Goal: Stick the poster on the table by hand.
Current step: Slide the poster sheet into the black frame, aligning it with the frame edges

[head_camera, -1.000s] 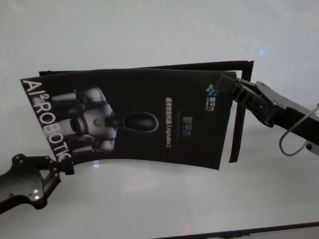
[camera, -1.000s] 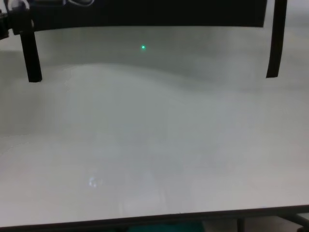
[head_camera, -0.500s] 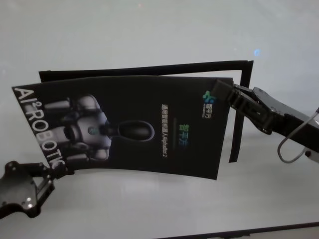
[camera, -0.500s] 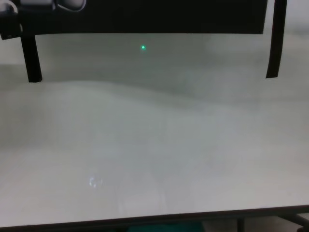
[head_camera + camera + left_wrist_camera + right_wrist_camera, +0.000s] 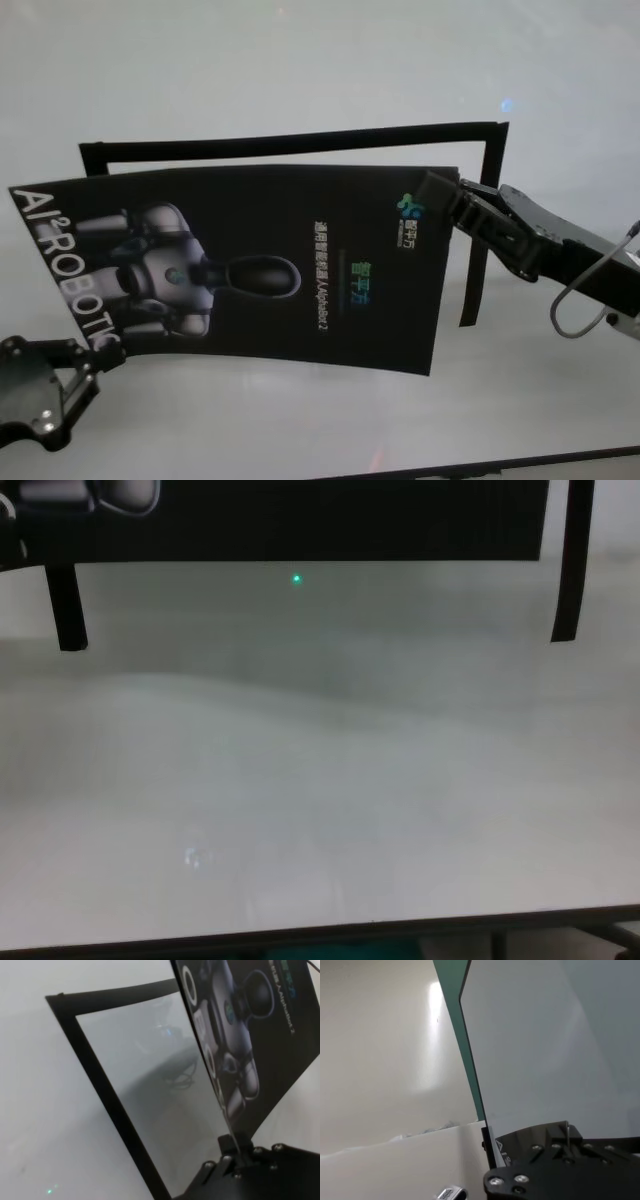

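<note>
table: white, black tape frame on it | poster: held above the table, over the frame, slightly bowed | right gripper: clamped on poster's far-right corner | left gripper: pinching its near-left corner

Lighting is soft and diffuse; a pale sheen is spread over the table and a small green light spot is seen in the chest view. The poster gloss is muted, its faint shadow cast below. Chest and wrist views are hazy, low contrast.
</note>
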